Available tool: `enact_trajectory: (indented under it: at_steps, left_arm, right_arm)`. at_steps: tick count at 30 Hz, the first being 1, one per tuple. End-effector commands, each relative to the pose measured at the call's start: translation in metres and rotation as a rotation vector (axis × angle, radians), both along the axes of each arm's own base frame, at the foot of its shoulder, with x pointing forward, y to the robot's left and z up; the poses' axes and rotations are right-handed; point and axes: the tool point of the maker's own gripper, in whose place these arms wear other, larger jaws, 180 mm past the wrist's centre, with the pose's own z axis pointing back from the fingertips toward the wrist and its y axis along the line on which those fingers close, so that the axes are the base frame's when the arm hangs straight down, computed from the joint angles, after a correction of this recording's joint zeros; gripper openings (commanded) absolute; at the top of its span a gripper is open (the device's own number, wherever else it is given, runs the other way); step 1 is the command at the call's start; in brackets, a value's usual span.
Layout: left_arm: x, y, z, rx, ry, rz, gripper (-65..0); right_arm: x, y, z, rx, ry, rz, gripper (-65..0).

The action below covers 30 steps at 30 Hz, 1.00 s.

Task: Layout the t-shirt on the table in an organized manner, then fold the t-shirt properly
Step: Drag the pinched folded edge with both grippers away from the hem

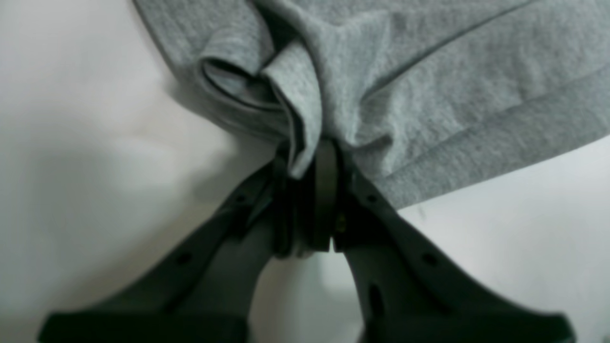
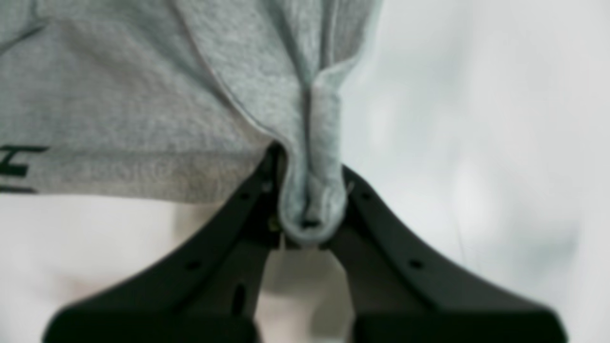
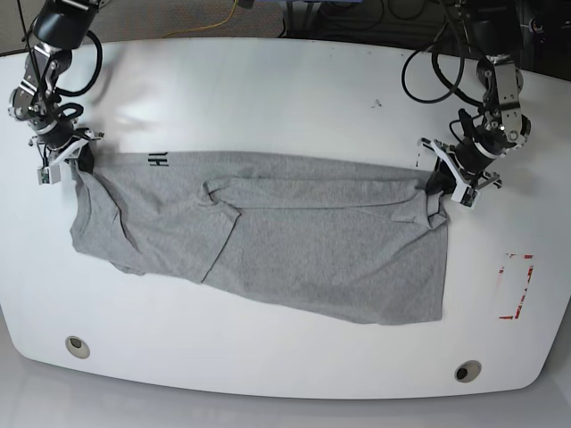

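Grey t-shirt (image 3: 294,241) crumpled on table (image 3: 268,89)

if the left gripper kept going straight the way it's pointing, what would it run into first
The left gripper is shut on a bunched fold of the t-shirt, so going straight on it would likely push into more of that grey cloth, which fills the left wrist view ahead. How near the table lies beneath is unclear.

Beyond the far edge you see a dim strip of floor (image 3: 259,11); a yellow cable (image 3: 207,24) trails across it; black cables (image 3: 393,11) bunch near dark equipment at the top; the light on it all is bright and even.
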Motion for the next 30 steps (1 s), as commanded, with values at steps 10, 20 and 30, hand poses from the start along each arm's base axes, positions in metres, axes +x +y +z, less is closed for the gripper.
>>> enact_trajectory:
  at_steps: [10,20,30]
  left_arm:
    - [-0.06,0.033,0.005,0.24,0.12,-0.051,-65.0]
    - [-0.093,0.051,0.015,0.305,0.153,-0.028,-65.0]
    - [-0.114,0.078,0.014,0.333,0.191,0.041,-58.1]
  right_arm:
    - [-0.049,-0.003,0.023,-0.113,0.046,0.015,-65.0]
    - [-0.089,0.003,0.028,-0.166,0.13,0.036,-65.0]
    - [-0.107,0.012,0.036,-0.197,0.155,0.049,-65.0]
